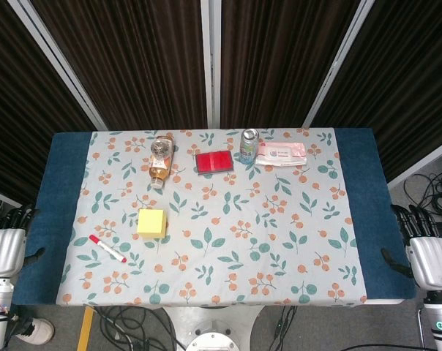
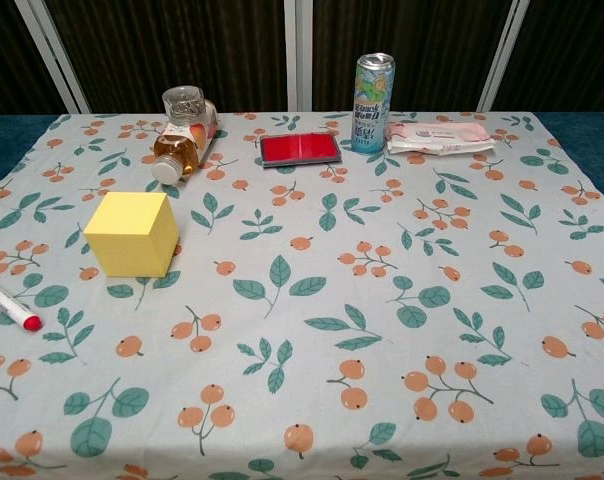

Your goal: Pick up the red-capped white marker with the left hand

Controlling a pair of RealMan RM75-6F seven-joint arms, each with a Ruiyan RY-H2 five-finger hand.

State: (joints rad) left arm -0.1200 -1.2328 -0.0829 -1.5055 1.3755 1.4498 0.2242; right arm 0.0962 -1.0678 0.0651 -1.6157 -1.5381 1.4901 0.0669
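Observation:
The red-capped white marker (image 1: 107, 248) lies flat on the floral cloth near the front left, its other end also red; in the chest view the marker (image 2: 9, 307) shows at the left edge, partly cut off. My left hand (image 1: 5, 245) hangs beside the table's left edge, off the cloth, well left of the marker, fingers spread and holding nothing. My right hand (image 1: 428, 252) hangs off the table's right edge, fingers apart and empty. Neither hand appears in the chest view.
A yellow cube (image 1: 151, 222) stands just right of and behind the marker. At the back lie a tipped bottle (image 1: 160, 159), a red flat case (image 1: 214, 161), an upright can (image 1: 249, 146) and a wipes pack (image 1: 281, 153). Cables lie on the floor.

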